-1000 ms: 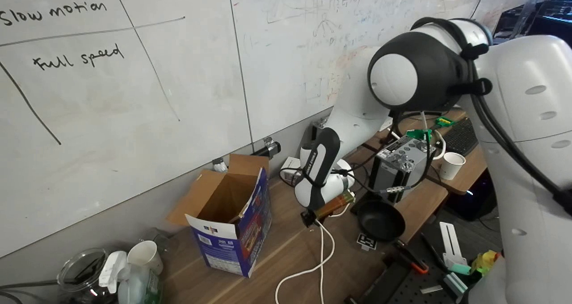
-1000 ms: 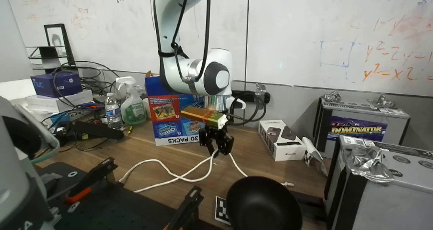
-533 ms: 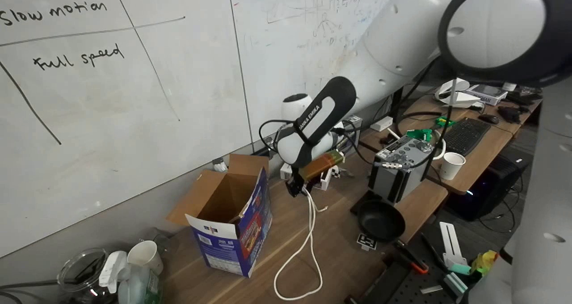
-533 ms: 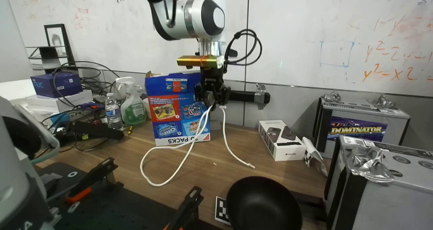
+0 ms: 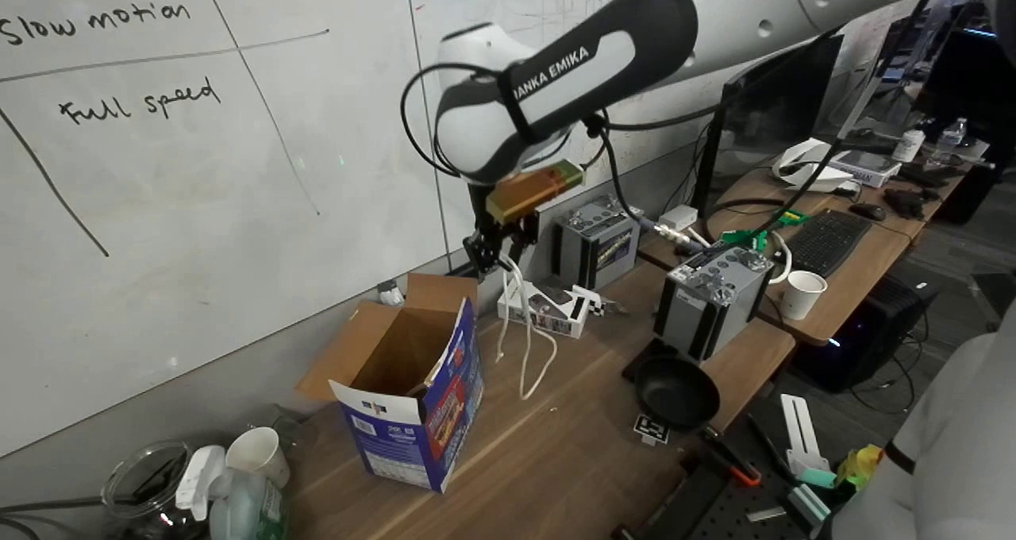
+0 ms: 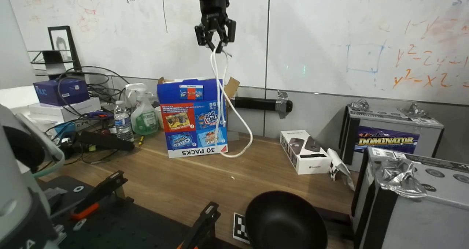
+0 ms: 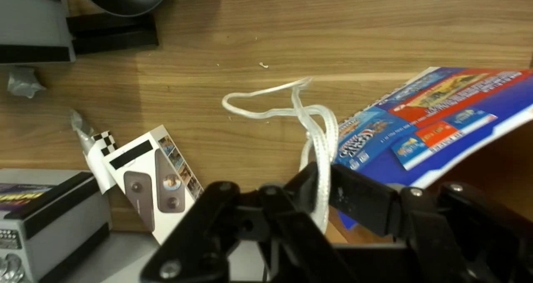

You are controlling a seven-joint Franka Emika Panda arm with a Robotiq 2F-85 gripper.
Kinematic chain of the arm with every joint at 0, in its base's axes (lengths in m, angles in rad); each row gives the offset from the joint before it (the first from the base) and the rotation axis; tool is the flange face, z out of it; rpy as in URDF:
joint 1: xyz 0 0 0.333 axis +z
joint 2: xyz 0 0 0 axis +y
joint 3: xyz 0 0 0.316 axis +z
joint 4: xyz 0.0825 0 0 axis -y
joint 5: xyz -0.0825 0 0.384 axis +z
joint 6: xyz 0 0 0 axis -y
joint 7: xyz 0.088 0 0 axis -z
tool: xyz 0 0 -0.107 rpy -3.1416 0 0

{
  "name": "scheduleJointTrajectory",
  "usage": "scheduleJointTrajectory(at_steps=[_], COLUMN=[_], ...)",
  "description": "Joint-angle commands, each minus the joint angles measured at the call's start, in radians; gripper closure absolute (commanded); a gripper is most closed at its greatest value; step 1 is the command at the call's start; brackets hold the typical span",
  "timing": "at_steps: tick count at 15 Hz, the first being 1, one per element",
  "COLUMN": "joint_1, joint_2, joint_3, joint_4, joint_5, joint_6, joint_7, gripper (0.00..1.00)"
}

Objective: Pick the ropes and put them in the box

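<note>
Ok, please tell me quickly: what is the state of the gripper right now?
Gripper: closed, holding a white rope, which hangs down outside the box.

Exterior views face the whiteboard (image 5: 333,127); wrist's looks down

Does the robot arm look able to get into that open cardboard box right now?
Probably yes: the pincer hangs higher than the box, whose top stands open. The white rope it grips dangles outside, lower than the box's upper edge, so the rope may first need lifting over.
</note>
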Motion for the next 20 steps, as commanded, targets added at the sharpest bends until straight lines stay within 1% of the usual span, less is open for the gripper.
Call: scheduleJointTrajectory(at_steps=[1, 4, 7, 10, 14, 17, 19, 20], joint_1=[0.025, 0.052, 0.087, 0.126, 0.184, 0.203, 0.199, 0.178], joint_2=[0.022, 0.079, 0.140, 0.223, 0.338, 0.408, 0.434, 0.443], joint_3=[0.048, 0.086, 0.107, 0.109, 0.097, 0.080, 0.068, 0.083], joint_4=[0.222, 0.391, 0.535, 0.694, 0.870, 0.954, 0.970, 0.964], joint_5=[-0.050, -0.089, -0.136, -0.170, -0.207, -0.197, -0.179, -0.178], joint_6=[-0.168, -0.243, -0.304, -0.359, -0.395, -0.416, -0.415, -0.410], joint_7=[0.061, 0.103, 0.144, 0.167, 0.180, 0.172, 0.159, 0.159], gripper=[0.94, 0.94, 0.94, 0.94, 0.94, 0.94, 0.94, 0.95])
